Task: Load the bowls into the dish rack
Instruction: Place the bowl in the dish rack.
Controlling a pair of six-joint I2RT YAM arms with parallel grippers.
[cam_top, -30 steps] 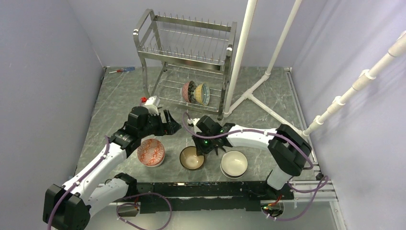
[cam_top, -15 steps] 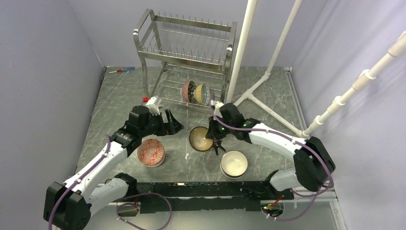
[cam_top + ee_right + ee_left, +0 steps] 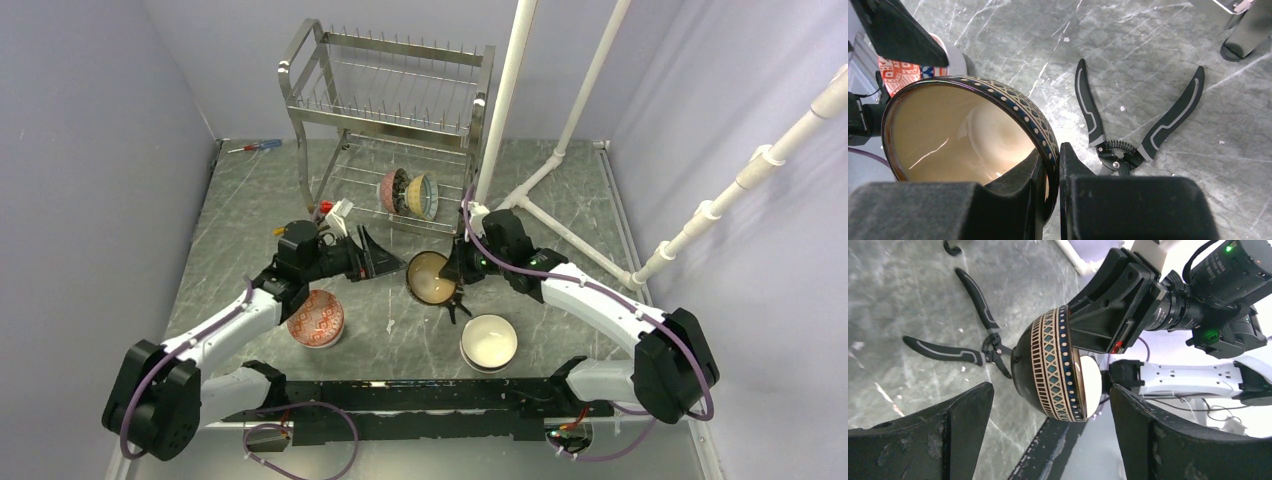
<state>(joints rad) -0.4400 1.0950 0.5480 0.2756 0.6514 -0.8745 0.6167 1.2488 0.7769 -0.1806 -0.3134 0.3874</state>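
Tabletop [image 3: 250,205] screwdriver [image 3: 255,146] by dish rack [image 3: 385,119], overhead-only

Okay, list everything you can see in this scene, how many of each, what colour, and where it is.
dish rack: one, shiny steel, far side of the table
racked bowls: two, patterned, on edge in the rack's lower tier
dark bowl: one, dark with patterned band, tan inside, held tipped in front of the rack
red-patterned bowl: one, red and white, near left of the table
white bowl: at least one, cream-white, near right
pliers: one, black handles, on the table under the dark bowl
screwdriver: one, blue and red, far left corner
white pipes: several, right of the rack
table: one, grey marbled
left gripper: open, facing the dark bowl
right gripper: shut on the dark bowl's rim
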